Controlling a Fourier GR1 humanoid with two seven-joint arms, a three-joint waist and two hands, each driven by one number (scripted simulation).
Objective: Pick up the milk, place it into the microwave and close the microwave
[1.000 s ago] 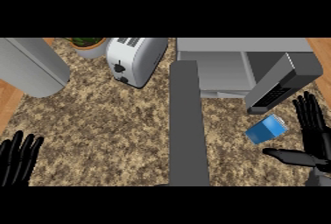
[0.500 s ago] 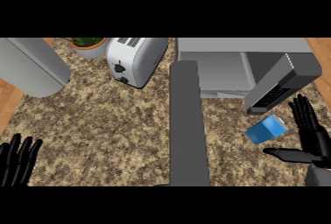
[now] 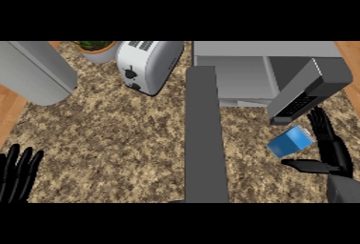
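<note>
The milk is a small blue carton standing on the speckled counter, just below the microwave's control panel. The grey microwave sits at the back right with its inside showing. My right hand is open just right of the carton, fingers straight and pointing up, thumb stretched left beneath the carton; whether it touches the carton I cannot tell. My left hand rests open at the lower left edge, fingers up.
A dark grey upright bar runs down the counter's middle, left of the milk. A white toaster and a potted plant stand at the back. A large grey cylinder lies at the left.
My right hand has moved left and slightly closer to the carton. My left hand has sunk a little toward the lower left corner. The carton has not moved.
</note>
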